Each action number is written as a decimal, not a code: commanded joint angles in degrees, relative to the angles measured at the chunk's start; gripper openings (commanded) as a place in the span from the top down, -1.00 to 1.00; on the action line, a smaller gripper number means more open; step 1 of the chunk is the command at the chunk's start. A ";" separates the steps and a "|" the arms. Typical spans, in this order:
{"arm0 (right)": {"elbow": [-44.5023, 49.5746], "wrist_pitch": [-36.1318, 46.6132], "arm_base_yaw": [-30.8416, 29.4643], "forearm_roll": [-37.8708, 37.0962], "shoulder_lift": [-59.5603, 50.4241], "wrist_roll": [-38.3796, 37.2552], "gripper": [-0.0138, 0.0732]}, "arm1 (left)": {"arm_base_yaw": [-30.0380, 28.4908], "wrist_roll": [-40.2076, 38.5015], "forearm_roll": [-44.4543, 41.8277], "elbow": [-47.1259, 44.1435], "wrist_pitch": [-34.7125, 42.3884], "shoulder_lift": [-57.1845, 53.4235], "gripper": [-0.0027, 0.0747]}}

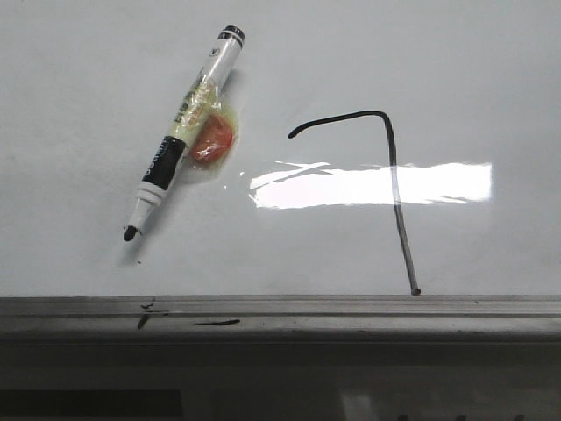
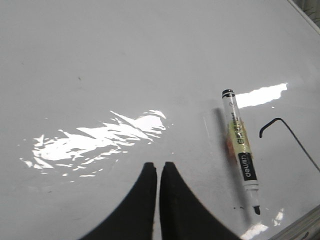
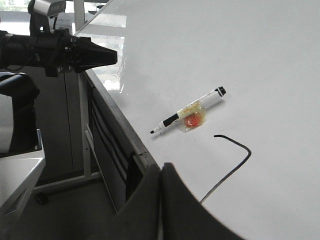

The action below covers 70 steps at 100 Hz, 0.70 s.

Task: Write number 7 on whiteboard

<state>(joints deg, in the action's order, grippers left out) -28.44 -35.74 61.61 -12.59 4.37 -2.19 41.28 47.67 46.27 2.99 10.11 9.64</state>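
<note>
The whiteboard (image 1: 79,96) lies flat, and a black number 7 (image 1: 393,167) is drawn on its right part, its downstroke ending at the near frame. An uncapped black-and-white marker (image 1: 180,132) with an orange lump taped to its middle lies loose on the board left of the number 7, with its tip towards the frame. No gripper shows in the front view. My left gripper (image 2: 159,165) is shut on nothing above the bare whiteboard (image 2: 100,60), beside the marker (image 2: 241,150) and apart from it. My right gripper (image 3: 161,166) is shut and empty over the board's edge, near the number 7 (image 3: 239,155).
A grey metal frame strip (image 1: 351,311) with black ink smudges (image 1: 216,323) edges the board's near side. A bright light reflection (image 1: 368,184) crosses the downstroke. In the right wrist view the left gripper (image 3: 114,56) hovers at the board's edge, and the floor and a stand leg (image 3: 82,135) lie beyond it.
</note>
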 commanded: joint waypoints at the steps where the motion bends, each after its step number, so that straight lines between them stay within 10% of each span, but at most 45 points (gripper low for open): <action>1: -1.18 3.99 -0.01 -1.32 0.66 -0.05 0.78 | -5.84 -27.38 -29.32 -0.89 -1.64 -1.64 0.98; 12: -1.18 3.99 -0.01 -1.32 0.66 -0.05 0.78 | -12.85 -47.67 -46.27 -2.64 -8.50 -3.09 0.98; 70: -1.18 3.99 -0.01 -1.32 0.66 -0.05 0.78 | -27.09 -48.33 -44.72 -4.38 -24.27 -11.57 0.98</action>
<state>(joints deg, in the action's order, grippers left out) -28.44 -35.78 61.61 -12.59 4.37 -2.21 14.81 0.00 0.91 0.02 -17.94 -0.25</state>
